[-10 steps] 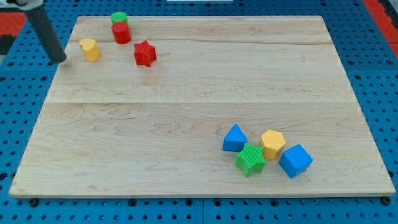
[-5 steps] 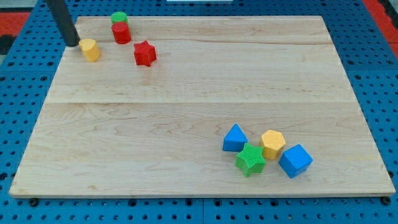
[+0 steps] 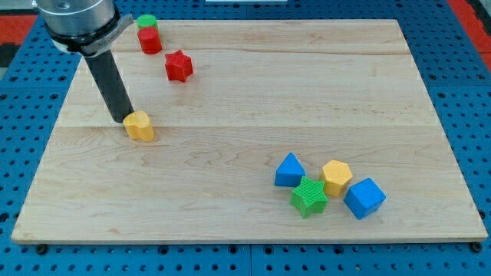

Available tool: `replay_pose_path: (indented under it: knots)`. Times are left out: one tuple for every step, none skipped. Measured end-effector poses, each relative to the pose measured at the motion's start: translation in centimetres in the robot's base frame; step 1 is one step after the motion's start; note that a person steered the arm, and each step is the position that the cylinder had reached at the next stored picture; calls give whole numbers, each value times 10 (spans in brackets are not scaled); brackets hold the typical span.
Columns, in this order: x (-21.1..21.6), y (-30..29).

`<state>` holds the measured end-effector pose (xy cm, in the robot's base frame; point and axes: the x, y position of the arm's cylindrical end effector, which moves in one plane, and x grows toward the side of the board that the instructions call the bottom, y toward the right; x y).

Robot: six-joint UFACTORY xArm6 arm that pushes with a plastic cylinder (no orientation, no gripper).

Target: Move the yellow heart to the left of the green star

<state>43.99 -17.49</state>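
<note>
Your rod leans down from the upper left of the frame, my tip (image 3: 123,119) touching the yellow heart (image 3: 140,126).

There is no hand to open or close here, only the bare rod pressed against the heart's upper-left side. The heart sits left of centre on the wooden board (image 3: 245,100), well apart from the green star (image 3: 308,196) at lower right, which is packed among the blue triangle (image 3: 289,170), yellow hexagon (image 3: 336,177) and blue cube (image 3: 364,198). At upper left you have the red star (image 3: 179,66), red cylinder (image 3: 149,41) and green cylinder (image 3: 146,21).
</note>
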Motion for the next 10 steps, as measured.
replay_pose_path:
  knots:
    - [43, 87]
    - [84, 154]
    - [105, 100]
    - [120, 31]
    - [171, 73]
    - [150, 80]
    - [145, 127]
    - [139, 158]
    - [128, 168]
    - [106, 134]
